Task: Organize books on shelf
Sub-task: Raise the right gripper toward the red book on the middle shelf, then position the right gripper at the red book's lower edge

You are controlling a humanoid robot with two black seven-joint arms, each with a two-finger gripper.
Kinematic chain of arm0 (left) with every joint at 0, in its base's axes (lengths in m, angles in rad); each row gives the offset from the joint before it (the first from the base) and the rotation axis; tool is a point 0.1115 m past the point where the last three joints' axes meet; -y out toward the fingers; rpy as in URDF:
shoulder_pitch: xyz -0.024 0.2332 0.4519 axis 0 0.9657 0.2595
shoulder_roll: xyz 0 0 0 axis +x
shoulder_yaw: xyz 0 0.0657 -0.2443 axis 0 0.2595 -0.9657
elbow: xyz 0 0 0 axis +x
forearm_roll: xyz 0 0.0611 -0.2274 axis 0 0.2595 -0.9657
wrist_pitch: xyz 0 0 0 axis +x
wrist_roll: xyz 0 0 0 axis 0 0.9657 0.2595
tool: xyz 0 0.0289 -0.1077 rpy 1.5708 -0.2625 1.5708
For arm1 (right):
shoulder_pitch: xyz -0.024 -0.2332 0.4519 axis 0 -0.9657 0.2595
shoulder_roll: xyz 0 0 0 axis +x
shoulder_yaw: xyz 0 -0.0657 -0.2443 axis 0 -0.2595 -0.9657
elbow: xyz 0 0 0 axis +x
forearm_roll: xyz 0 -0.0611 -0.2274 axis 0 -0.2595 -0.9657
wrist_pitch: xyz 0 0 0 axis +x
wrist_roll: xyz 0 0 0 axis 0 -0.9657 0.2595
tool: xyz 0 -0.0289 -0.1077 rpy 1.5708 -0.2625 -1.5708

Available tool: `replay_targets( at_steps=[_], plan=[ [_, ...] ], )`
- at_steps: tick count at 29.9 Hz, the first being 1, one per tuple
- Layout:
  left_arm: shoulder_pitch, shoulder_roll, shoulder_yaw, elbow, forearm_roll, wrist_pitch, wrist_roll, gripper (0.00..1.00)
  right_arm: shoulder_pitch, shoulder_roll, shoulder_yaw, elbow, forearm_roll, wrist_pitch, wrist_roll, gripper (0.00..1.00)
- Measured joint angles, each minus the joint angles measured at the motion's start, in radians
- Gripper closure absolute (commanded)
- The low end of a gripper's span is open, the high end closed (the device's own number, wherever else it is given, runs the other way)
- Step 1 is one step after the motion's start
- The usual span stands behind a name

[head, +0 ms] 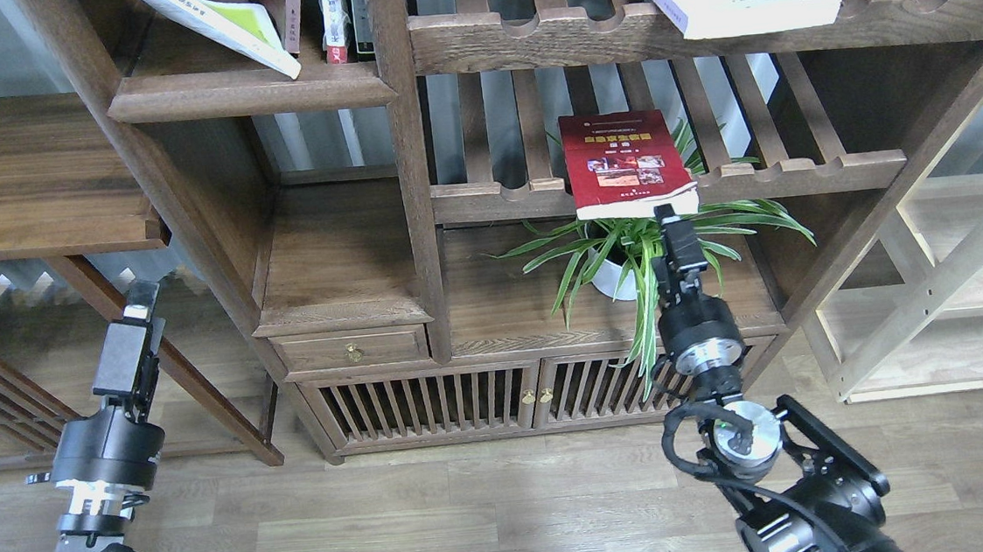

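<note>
Right gripper (667, 212) reaching the dark red book (625, 164) at frame centre.

The book overhangs the slatted rack's scalloped rail (669, 186), leaving its lower edge exposed for grasping; whether the fingers are parted or clenched cannot be told. Left gripper (140, 295), lower left, grasps nothing; its opening is likewise unclear. The solid shelf (249, 98) lies upper left.

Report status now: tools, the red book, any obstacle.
Right tool at red book front edge, grip unclear. Left tool low, away. Plant leaves crowd right arm.
</note>
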Motion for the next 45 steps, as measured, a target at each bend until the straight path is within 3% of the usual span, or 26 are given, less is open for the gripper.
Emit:
replay_targets(
  at_steps=[9, 29, 45],
  plan=[
    [0.017, 0.001, 0.000, 0.002, -0.006, 0.000, -0.009, 0.01, 0.026, 0.000, -0.063, -0.006, 0.033, 0.001, -0.001, 0.01],
    [0.022, -0.005, -0.007, 0.002, -0.007, 0.000, -0.001, 0.01, 0.176, 0.000, -0.065, -0.190, 0.126, 0.002, 0.001, 0.01],
    [0.021, -0.013, -0.011, 0.002, -0.006, 0.000, 0.000, 0.01, 0.231, 0.000, -0.114, -0.206, 0.182, 0.001, -0.005, 0.01]
  ],
)
